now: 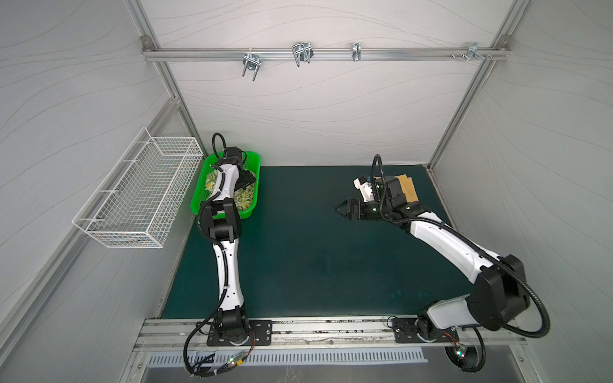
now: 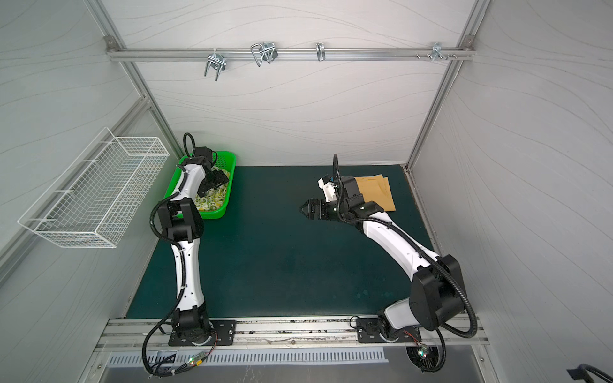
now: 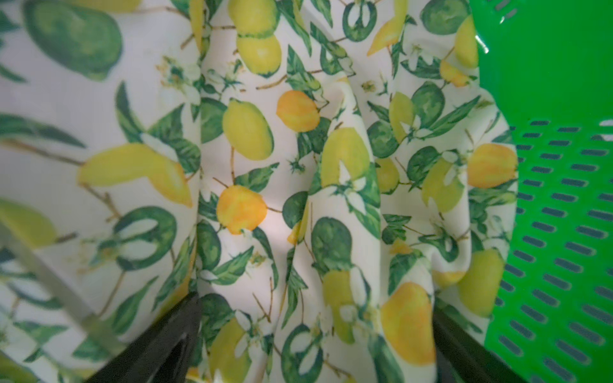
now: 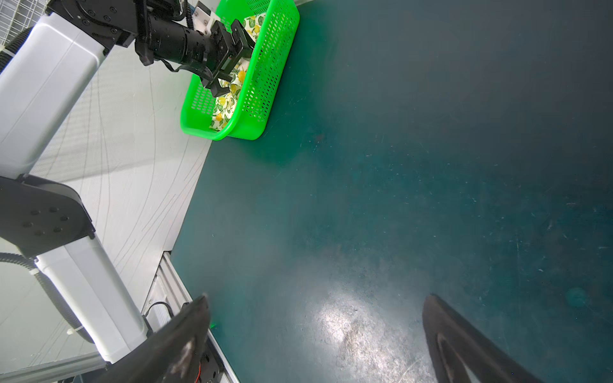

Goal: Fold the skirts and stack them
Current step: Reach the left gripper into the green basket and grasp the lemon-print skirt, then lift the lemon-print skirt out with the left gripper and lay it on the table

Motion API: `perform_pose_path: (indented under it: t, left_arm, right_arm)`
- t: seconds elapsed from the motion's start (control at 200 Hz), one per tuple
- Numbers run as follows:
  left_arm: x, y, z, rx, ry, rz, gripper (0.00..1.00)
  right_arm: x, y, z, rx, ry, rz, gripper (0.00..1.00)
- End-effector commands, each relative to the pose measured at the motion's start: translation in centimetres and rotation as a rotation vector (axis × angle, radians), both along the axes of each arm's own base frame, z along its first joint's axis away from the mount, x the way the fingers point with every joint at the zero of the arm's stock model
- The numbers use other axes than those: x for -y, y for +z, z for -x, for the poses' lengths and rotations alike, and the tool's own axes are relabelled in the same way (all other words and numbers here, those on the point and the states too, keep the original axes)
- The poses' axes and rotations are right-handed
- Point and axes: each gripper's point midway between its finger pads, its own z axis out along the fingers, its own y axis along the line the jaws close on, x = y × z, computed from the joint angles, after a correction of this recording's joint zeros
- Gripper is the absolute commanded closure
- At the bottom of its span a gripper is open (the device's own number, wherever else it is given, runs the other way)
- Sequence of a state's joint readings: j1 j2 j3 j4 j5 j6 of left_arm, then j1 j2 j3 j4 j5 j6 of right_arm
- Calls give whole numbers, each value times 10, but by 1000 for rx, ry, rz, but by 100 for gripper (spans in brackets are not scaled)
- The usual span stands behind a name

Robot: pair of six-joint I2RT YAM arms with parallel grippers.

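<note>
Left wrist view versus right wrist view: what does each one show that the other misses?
Left wrist only: the lemon-print skirt close up, creased into ridges, filling the space between the fingers of the open left tool.
Right wrist only: the dark green mat under the open right tool, and the left arm reaching into the green basket, seen from outside.
Both: the lemon-print skirt lying in the green basket.
Neither shows the mustard skirt.

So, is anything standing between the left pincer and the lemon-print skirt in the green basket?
Nothing visible does. The open left pincer hangs directly over the lemon-print skirt, inside the green basket; the basket's wall is beside it, not between them.
</note>
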State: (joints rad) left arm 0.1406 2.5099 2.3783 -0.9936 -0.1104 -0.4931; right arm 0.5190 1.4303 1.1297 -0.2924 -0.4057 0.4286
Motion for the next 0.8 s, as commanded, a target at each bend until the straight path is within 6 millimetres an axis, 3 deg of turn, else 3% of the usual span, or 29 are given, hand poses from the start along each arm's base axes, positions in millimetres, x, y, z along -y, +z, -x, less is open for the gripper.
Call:
perform_pose_path:
  t: [0.0, 0.185, 0.26, 0.375, 0.545, 0.795]
  left_arm:
    - [6, -19, 17, -111, -44, -8, 14]
    - [8, -22, 22, -141, -81, -10, 44]
    - [9, -21, 23, -143, -92, -6, 73]
    - [13, -15, 23, -136, -109, 11, 100]
    - [20, 7, 23, -88, -132, 37, 100]
    - [46, 78, 25, 97, -207, 30, 100]
  right_arm:
    - [-7, -4, 2, -14, 25, -22, 1]
    - [-10, -4, 4, -27, 32, -32, 1]
    - [-11, -2, 5, -24, 35, -35, 1]
    - [-14, 1, 8, -19, 45, -34, 1]
    - [-13, 6, 12, -3, 51, -22, 1]
    - [-11, 15, 17, 20, 51, -36, 1]
